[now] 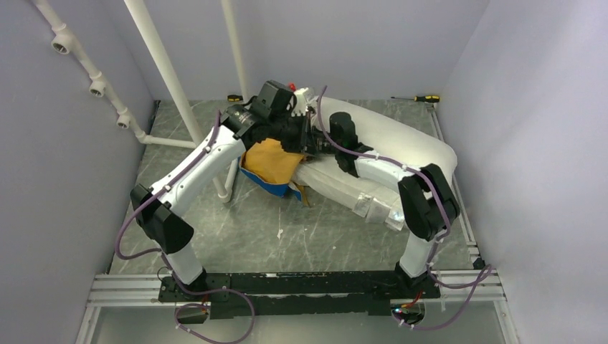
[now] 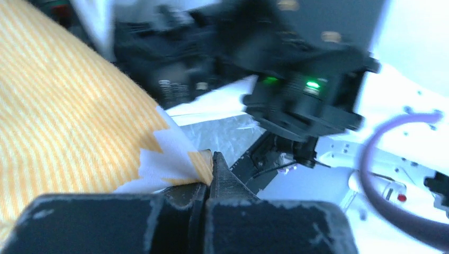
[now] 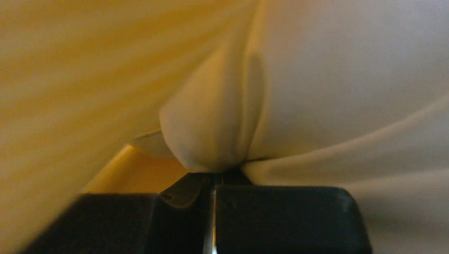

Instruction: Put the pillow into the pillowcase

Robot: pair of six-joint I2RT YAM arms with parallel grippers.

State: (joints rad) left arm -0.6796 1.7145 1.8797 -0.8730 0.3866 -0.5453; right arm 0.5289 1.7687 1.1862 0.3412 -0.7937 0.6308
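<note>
The white pillow (image 1: 401,136) lies at the back right of the table, under my right arm. The pillowcase (image 1: 269,163), yellow-orange with a blue edge, is bunched at its left end. Both grippers meet there, between pillow and case. My left gripper (image 2: 209,172) (image 1: 300,140) is shut on the edge of the pillowcase (image 2: 69,121), yellow-striped cloth with white lettering. My right gripper (image 3: 214,174) (image 1: 314,143) is shut on a plump white corner of the pillow (image 3: 212,132), with yellow pillowcase cloth (image 3: 79,79) close around it. In the top view the arms hide both fingertips.
White pipes (image 1: 168,72) rise from the table at the back left. Two screwdrivers (image 1: 423,98) (image 1: 234,97) lie along the back wall. A clear plastic wrapper (image 1: 373,204) lies by the right arm. A metal rail (image 1: 122,287) runs along the near edge.
</note>
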